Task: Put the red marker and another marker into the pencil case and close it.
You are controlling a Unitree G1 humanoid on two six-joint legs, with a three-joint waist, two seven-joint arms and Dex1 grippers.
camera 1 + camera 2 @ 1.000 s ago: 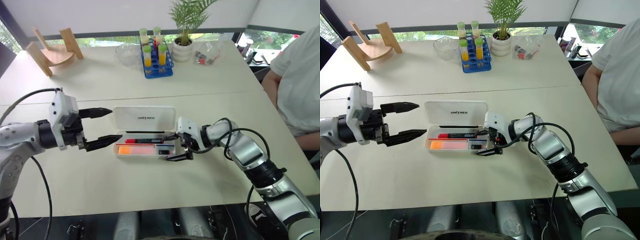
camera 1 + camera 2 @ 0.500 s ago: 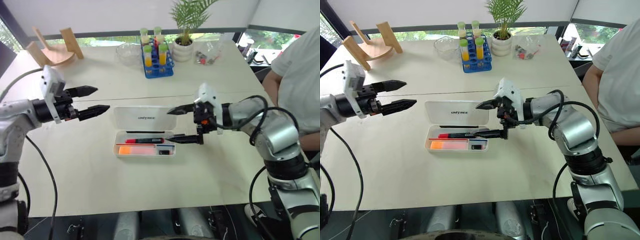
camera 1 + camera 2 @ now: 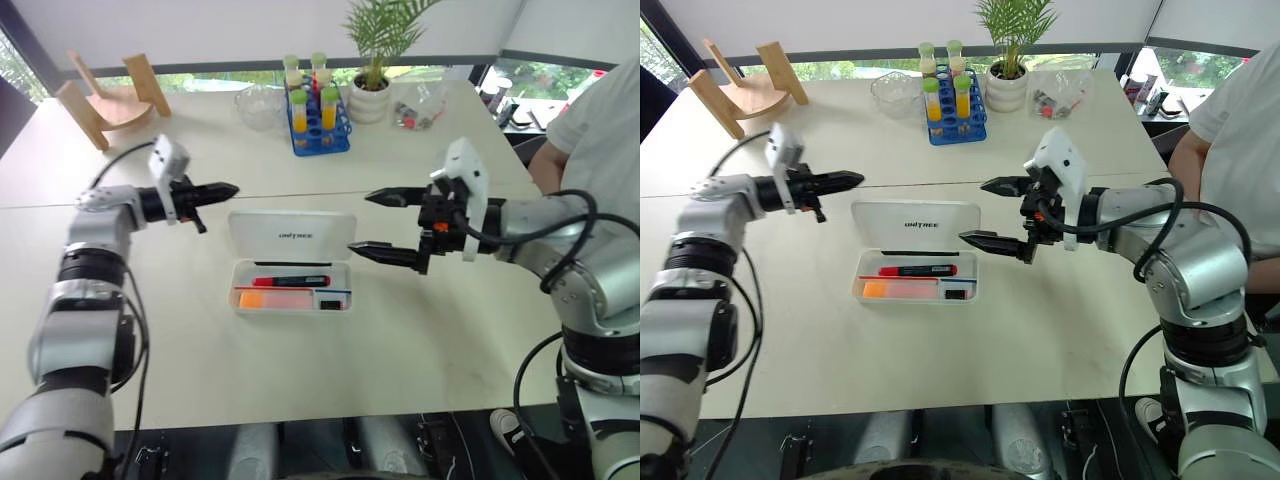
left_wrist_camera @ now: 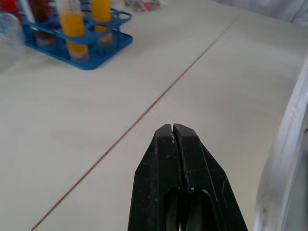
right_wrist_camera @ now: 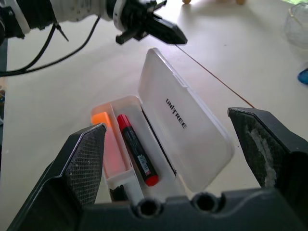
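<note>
Lid: flat white plastic pencil case open on table, red marker inside.
Left gripper: pinched together, empty, just beyond lid's far-left corner, nearer.
Right gripper: spread wide, empty.

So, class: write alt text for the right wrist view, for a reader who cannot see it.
An open white pencil case lies on a pale table, holding a red marker beside an orange highlighter. The right gripper frames it with open jaws; the left gripper hovers beyond the lid, shut.
</note>
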